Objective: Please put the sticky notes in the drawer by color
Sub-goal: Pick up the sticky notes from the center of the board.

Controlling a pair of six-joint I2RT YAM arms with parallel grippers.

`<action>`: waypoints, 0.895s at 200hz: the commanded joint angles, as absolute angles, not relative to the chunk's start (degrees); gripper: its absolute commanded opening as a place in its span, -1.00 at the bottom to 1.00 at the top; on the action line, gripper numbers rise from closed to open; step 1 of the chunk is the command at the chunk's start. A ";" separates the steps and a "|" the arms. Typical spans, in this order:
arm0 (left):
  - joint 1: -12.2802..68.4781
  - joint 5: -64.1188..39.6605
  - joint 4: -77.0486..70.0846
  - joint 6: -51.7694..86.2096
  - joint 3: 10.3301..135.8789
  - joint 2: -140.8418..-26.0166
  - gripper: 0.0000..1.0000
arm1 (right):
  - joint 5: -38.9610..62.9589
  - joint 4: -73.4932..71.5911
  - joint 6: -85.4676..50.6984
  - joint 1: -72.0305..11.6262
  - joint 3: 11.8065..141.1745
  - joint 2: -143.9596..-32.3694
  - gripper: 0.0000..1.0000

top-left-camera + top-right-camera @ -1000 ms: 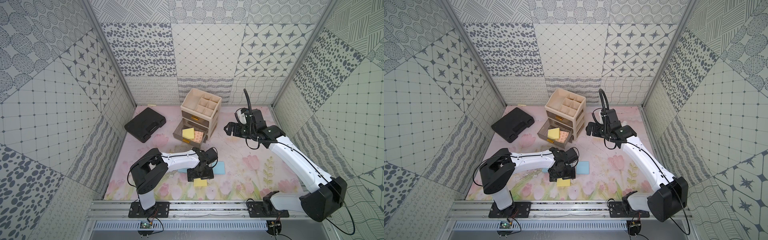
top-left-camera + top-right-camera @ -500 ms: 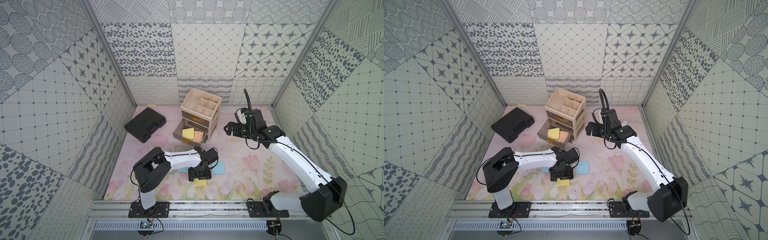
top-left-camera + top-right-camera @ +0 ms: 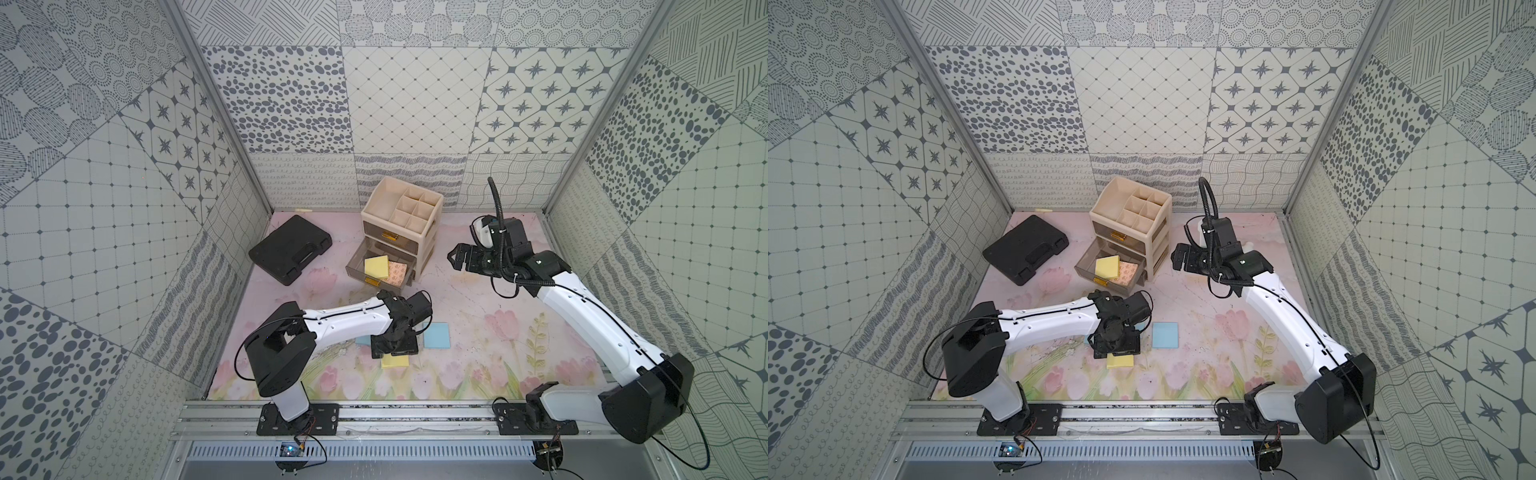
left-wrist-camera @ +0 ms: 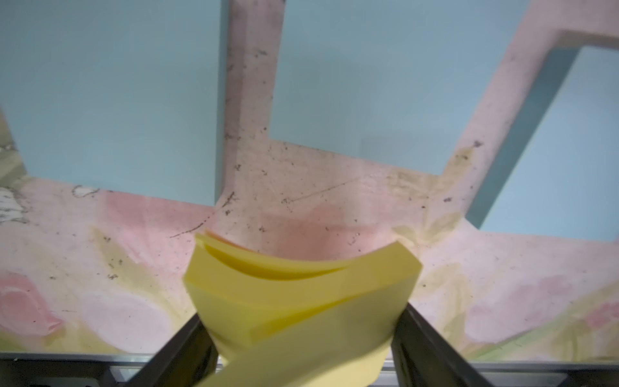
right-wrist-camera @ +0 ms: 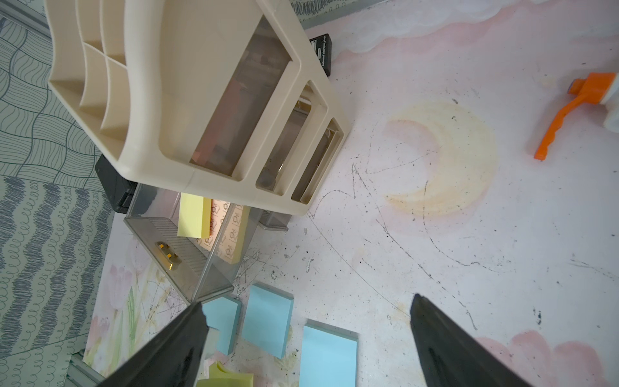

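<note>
My left gripper (image 3: 394, 348) (image 4: 301, 315) is shut on a yellow pad of sticky notes (image 4: 301, 295) (image 3: 395, 360) low over the mat, and the pad bows between the fingers. Three light blue pads (image 4: 110, 93) (image 4: 361, 83) (image 4: 569, 150) lie flat just beyond it; in a top view one blue pad (image 3: 436, 336) shows fully beside the gripper. The cream drawer cabinet (image 3: 401, 216) stands at the back with one grey drawer (image 3: 357, 270) pulled out, holding a yellow pad (image 3: 376, 266) and pink patterned pads (image 3: 397, 273). My right gripper (image 3: 455, 259) (image 5: 306, 301) hangs open and empty to the right of the cabinet.
A flat black case (image 3: 291, 255) lies at the back left near the wall. An orange-triggered spray bottle (image 5: 569, 110) lies on the mat behind my right arm. A small black box (image 5: 321, 50) sits behind the cabinet.
My left gripper has closed on the yellow pad, which now bends between its fingers, and has shifted slightly toward the blue pads. The right arm has not moved.
</note>
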State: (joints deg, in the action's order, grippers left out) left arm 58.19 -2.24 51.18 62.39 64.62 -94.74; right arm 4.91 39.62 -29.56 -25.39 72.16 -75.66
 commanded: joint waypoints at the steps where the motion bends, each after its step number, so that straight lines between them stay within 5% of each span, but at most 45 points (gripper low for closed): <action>1: 56.90 0.18 59.43 62.24 68.33 -89.65 0.59 | 5.56 37.54 -29.44 -25.31 73.01 -75.40 0.98; 59: 44.78 0.86 68.30 54.07 83.36 -83.80 0.60 | 5.63 37.69 -29.15 -25.31 74.62 -75.43 0.98; 107: 35.71 -2.35 68.69 47.44 96.48 -89.92 0.60 | 5.54 37.83 -28.93 -25.31 74.45 -74.98 0.98; 179: 27.49 -10.97 58.23 47.94 99.52 -96.59 0.59 | 4.74 38.56 -28.18 -25.36 74.19 -74.97 0.98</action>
State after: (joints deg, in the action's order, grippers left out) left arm 30.41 -5.58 62.37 50.57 97.84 -93.84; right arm 5.45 39.68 -29.34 -25.36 72.64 -75.68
